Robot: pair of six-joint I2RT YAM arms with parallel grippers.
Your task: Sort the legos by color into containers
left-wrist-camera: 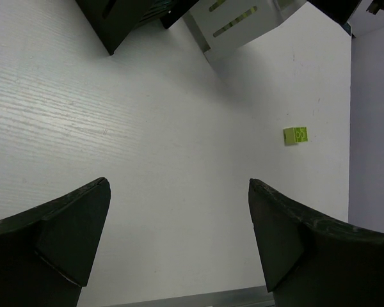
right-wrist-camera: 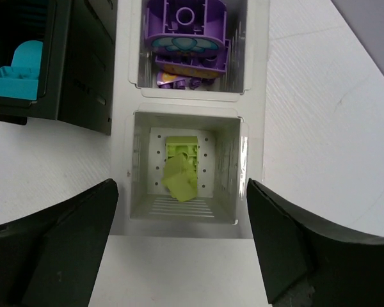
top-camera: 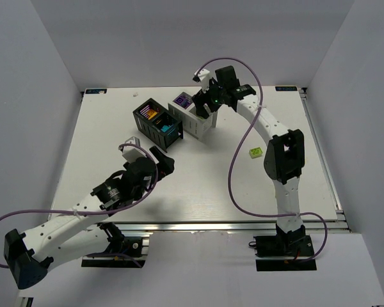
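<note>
Directly below the wide-spread right claw (right-wrist-camera: 182, 220), lime legos (right-wrist-camera: 180, 176) inside the white container (right-wrist-camera: 256, 96).

Lime legos (right-wrist-camera: 179, 176) in white box (right-wrist-camera: 185, 105) — 1 lime lego (top-camera: 255, 152) loose, sep.

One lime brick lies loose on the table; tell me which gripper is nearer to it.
Right. The right gripper hangs over the white container, behind and left of the lime brick; the left gripper is farther off, across the table to its left.
</note>
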